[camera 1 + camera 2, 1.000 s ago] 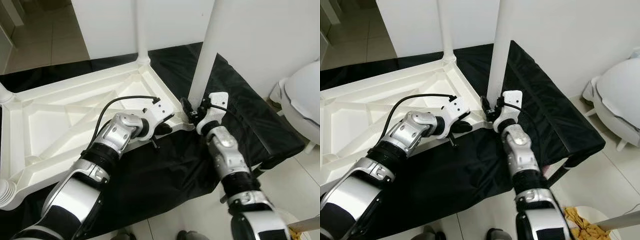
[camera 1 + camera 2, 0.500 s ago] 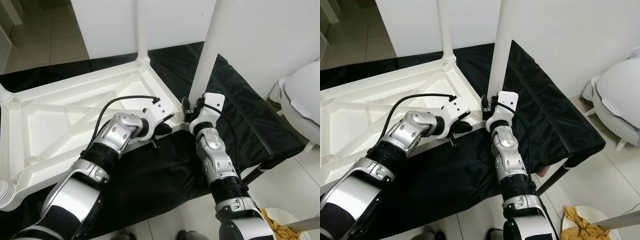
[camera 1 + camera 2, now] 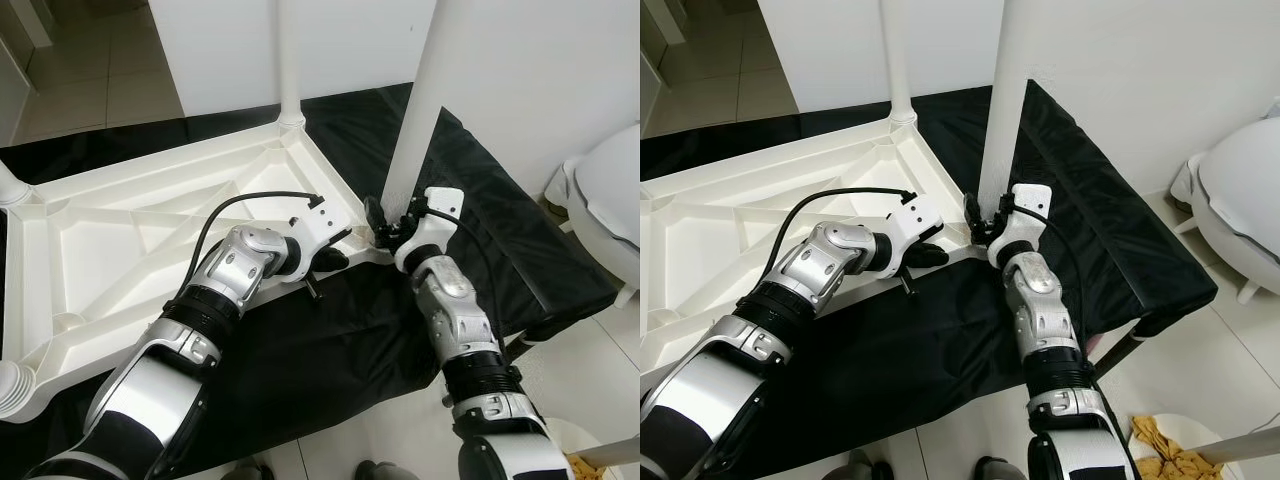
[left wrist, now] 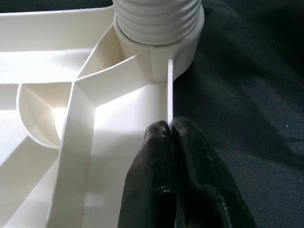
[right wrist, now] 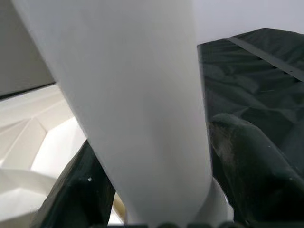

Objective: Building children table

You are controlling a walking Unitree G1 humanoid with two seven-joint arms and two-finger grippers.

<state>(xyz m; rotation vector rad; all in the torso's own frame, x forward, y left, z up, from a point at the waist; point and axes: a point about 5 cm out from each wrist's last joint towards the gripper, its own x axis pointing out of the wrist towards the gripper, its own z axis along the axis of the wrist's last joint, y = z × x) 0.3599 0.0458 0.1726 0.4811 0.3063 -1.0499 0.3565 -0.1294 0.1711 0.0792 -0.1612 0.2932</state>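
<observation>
The upturned white table top [image 3: 150, 230] lies on a black cloth [image 3: 340, 340]. The left gripper [image 4: 169, 130], forearm bent inward, pinches its rim wall at 5 o'clock. The right gripper [image 3: 978, 222], forearm reaching straight forward, clasps the table leg [image 5: 137, 109] at the corner socket.

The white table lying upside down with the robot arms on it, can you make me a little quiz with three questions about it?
1. True or false: the right gripper has its fingers on both sides of the near table leg.
2. What is the left gripper pinching? A) a black cable B) the rim of the tabletop C) the black cloth
3. Fill in: the tabletop lies on a ____ cloth.

Key: 1 true; 2 B; 3 black.
</observation>
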